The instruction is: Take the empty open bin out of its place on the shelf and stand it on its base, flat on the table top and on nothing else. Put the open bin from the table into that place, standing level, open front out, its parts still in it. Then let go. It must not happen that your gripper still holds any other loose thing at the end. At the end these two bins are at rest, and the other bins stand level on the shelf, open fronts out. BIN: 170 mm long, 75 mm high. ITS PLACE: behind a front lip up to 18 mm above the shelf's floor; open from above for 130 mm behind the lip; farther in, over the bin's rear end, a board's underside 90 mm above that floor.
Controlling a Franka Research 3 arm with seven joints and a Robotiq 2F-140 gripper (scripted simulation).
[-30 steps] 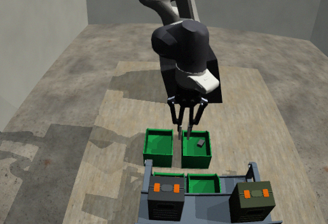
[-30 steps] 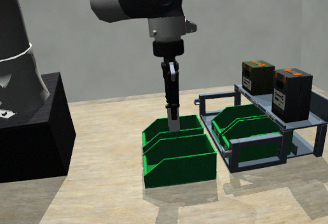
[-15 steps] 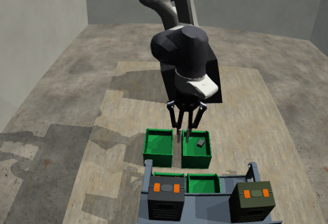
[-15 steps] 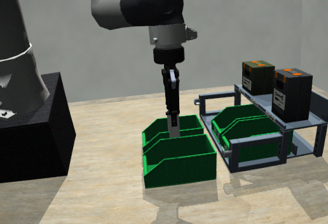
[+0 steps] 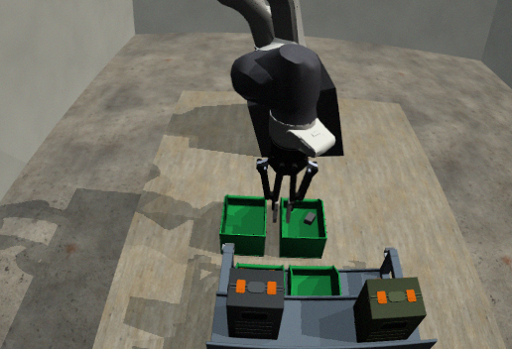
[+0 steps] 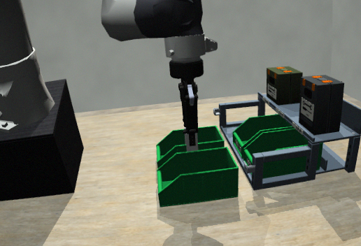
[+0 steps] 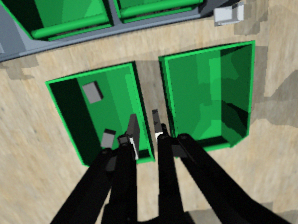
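Two green open bins stand side by side on the table in front of the shelf. The empty bin [image 5: 243, 222] [image 6: 197, 181] [image 7: 200, 90] is on its base. The other bin [image 5: 303, 247] [image 6: 208, 133] [image 7: 107, 107] holds small grey parts [image 5: 310, 218] [image 7: 92, 91]. My gripper [image 5: 282, 212] [image 6: 191, 144] [image 7: 145, 120] points straight down with its fingers a narrow gap apart. One finger is inside the parts bin and the other is in the gap between the bins, so they straddle its side wall without pressing on it.
The grey shelf [image 5: 318, 316] [image 6: 280, 153] holds two more green bins [image 5: 314, 282] [image 6: 273, 135] [image 7: 70, 15], with bare shelf floor [image 5: 354, 287] beside them. A dark case [image 5: 254, 301] [image 6: 320, 102] and an olive case [image 5: 389, 308] [image 6: 283, 84] stand on its top board.
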